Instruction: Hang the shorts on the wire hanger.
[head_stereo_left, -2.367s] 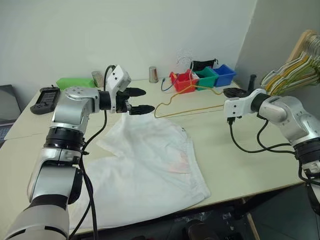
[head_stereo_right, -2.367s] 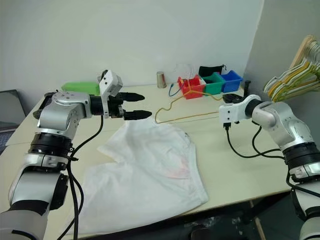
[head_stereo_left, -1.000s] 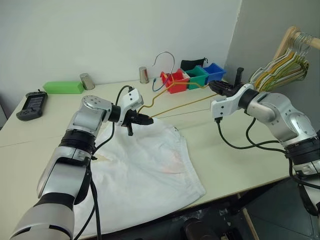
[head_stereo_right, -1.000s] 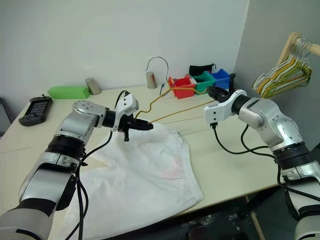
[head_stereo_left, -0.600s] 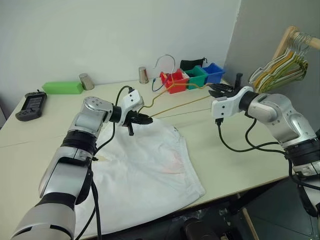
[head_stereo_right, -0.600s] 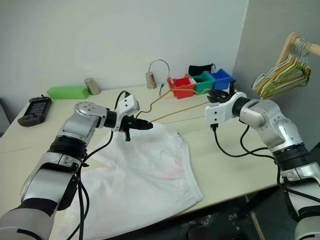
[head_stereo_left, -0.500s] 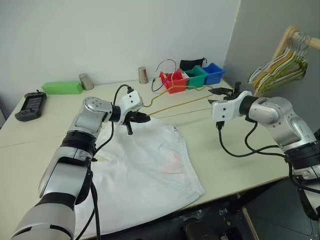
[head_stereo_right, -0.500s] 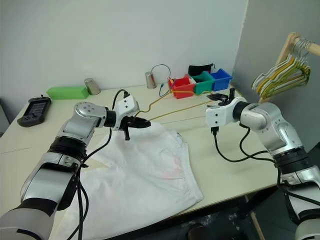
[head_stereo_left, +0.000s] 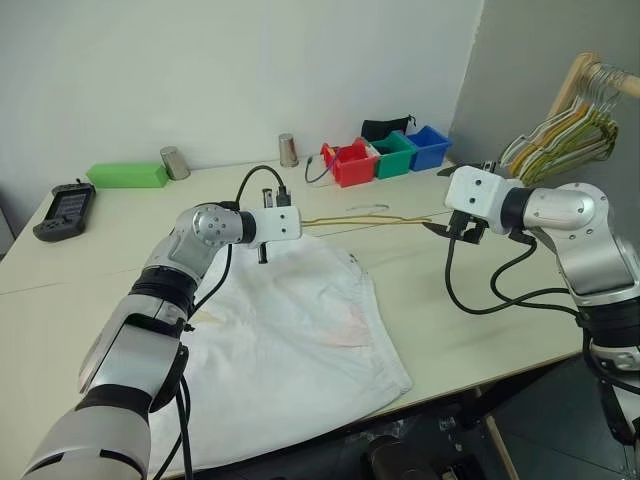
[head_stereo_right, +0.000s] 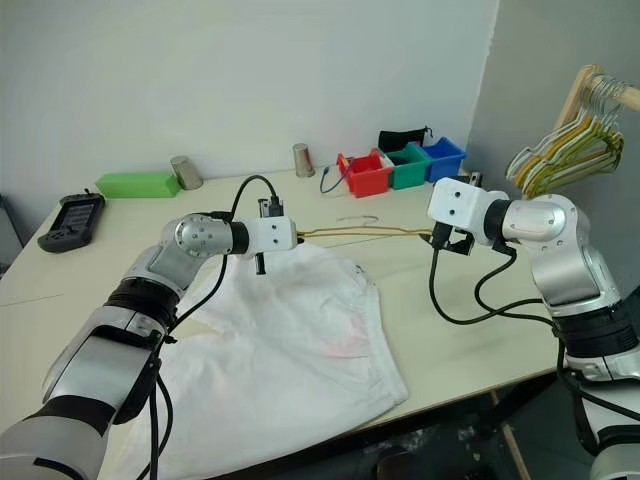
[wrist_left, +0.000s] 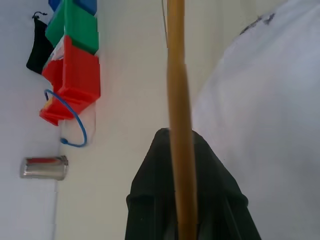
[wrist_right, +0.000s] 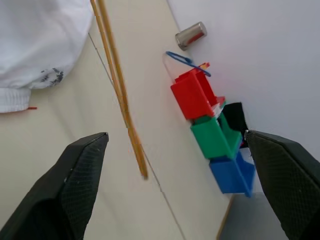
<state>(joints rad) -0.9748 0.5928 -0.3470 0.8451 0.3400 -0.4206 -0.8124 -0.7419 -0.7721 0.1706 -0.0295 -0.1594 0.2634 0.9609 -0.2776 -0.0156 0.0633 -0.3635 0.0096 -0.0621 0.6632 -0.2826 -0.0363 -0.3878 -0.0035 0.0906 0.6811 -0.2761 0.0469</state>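
The white shorts (head_stereo_left: 300, 320) lie spread flat on the table, faint pink mark up. The yellowish wire hanger (head_stereo_left: 370, 220) lies nearly level well above the table, past the shorts' far edge, its small hook (head_stereo_left: 368, 207) to the far side. My left gripper (head_stereo_right: 296, 236) is shut on the hanger's left end; the left wrist view shows the wire (wrist_left: 177, 125) running out over a black finger (wrist_left: 185, 200). My right gripper (head_stereo_left: 452, 228) stands wide open at the hanger's right end, nothing between its fingers (wrist_right: 75, 200). The wire (wrist_right: 120, 95) lies apart from them.
Red (head_stereo_left: 352, 163), green (head_stereo_left: 393, 153) and blue (head_stereo_left: 428, 145) bins and a black pouch stand at the back. Two metal cups (head_stereo_left: 288, 150), a green box (head_stereo_left: 126, 175) and a black device (head_stereo_left: 62, 203) sit behind my left arm. A hanger rack (head_stereo_left: 565, 135) stands at the right.
My right gripper has opened and let go of the hanger. My left wrist has rolled, turning the hanger from upright to nearly flat, so the hook dropped toward the table.
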